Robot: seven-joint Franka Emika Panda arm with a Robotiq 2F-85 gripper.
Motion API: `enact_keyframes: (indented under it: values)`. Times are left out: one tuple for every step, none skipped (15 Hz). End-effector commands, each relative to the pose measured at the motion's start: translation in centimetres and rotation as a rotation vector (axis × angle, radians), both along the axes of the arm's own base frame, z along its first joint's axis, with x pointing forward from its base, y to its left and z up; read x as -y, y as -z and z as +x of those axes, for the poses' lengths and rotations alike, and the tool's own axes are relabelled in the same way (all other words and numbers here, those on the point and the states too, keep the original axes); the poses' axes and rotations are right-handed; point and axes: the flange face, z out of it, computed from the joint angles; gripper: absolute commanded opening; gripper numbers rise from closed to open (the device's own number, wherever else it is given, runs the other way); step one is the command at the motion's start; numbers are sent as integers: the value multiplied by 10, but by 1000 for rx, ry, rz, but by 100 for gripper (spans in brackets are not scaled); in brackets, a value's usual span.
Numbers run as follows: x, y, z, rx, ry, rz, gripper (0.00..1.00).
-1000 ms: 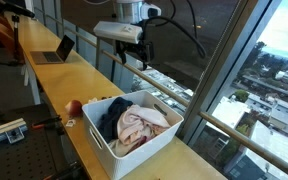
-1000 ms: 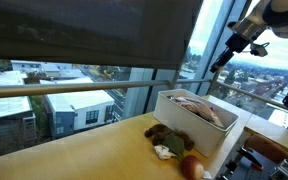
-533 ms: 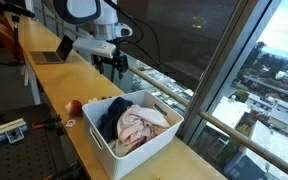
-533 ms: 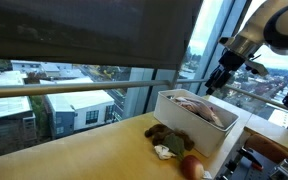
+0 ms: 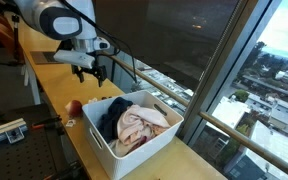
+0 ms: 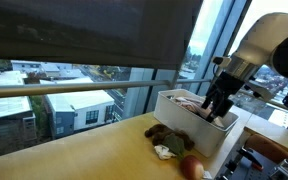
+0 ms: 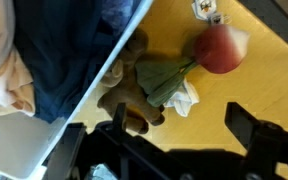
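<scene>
Open gripper (image 7: pixel 169 150) hovers over a plush toy (image 7: pixel 129 95) beside a white bin (image 7: pixel 104 65).

The gripper's 2 fingers stand wide apart and hold nothing. The toy, brown and fuzzy with a soft green piece on it, lies on the smooth wooden table (image 7: pixel 259 90) close against the bin's outer wall. Its long axis runs along that wall, and which end is the head is unclear. A glossy round red radish (image 7: pixel 221 48) sits just beside it. Inside the rigid bin lie crumpled dark blue and pale pink clothes (image 7: pixel 54 70).

White bin (image 5: pixel 149 148), pink cloth (image 5: pixel 139 128), navy cloth (image 5: pixel 111 116), red radish (image 7: pixel 220 50), brown plush toy (image 7: pixel 126 98), tan table (image 7: pixel 259 92)
</scene>
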Motion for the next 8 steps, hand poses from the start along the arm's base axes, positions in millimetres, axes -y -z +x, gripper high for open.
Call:
enact_keyframes:
  values:
    - [-22, 29, -24, -23, -24, -1, 100]
    - [-26, 37, -32, -36, -30, -1, 100]
    - [-31, 45, -39, -47, -37, -1, 100]
    - [-34, 52, -46, -57, -45, -1, 100]
    - [-37, 59, -51, -65, -52, -2, 100]
    - [-39, 63, -56, -71, -58, -2, 100]
    - [-41, 68, -59, -76, -62, -1, 100]
    - [-44, 71, -61, -80, -69, 0, 100]
